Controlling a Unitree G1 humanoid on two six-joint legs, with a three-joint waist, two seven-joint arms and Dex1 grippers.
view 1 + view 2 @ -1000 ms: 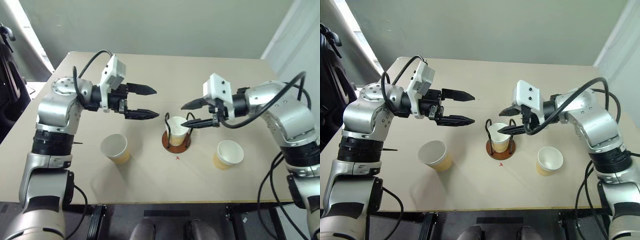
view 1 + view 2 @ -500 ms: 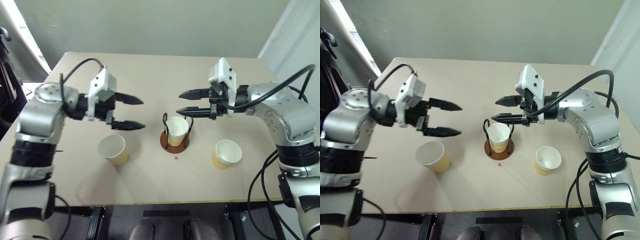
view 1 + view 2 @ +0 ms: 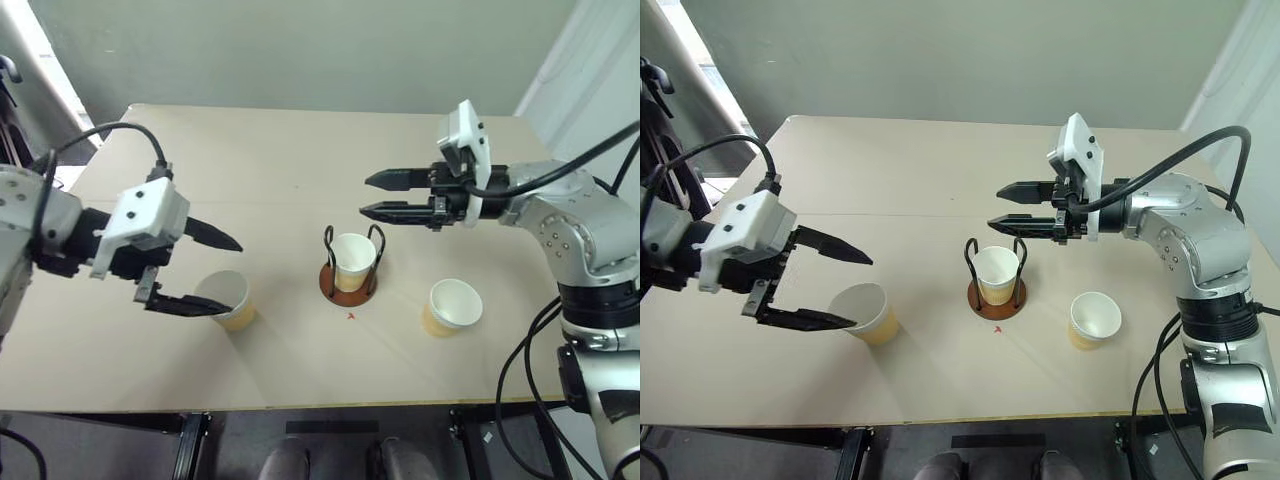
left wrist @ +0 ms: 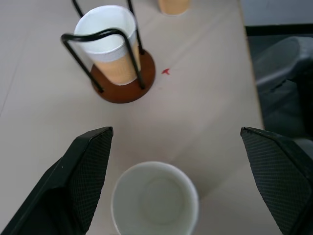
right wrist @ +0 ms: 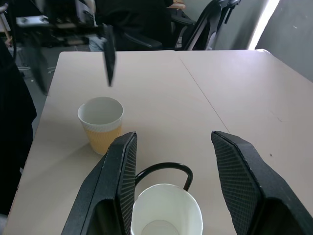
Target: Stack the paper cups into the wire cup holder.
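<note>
The wire cup holder (image 3: pixel 348 284), a brown disc with black wire loops, stands mid-table and holds one paper cup (image 3: pixel 353 256). A second paper cup (image 3: pixel 230 298) stands to its left and a third (image 3: pixel 452 305) to its right, both upright on the table. My left gripper (image 3: pixel 224 279) hangs open just left of and above the left cup, one finger crossing in front of its rim. In the left wrist view that cup (image 4: pixel 154 199) lies between the wide-spread fingers (image 4: pixel 85 178). My right gripper (image 3: pixel 365 195) is open and empty, held level above and behind the holder (image 5: pixel 164 172).
The tan table (image 3: pixel 300 140) has its front edge close below the cups. A small red mark (image 3: pixel 351 316) sits in front of the holder. Dark chairs (image 5: pixel 146 24) stand beyond the table's left side.
My left arm has pulled back to the left and tilted down, from beside the holder to over the left cup. The right gripper has risen a little off the holder and levelled.
</note>
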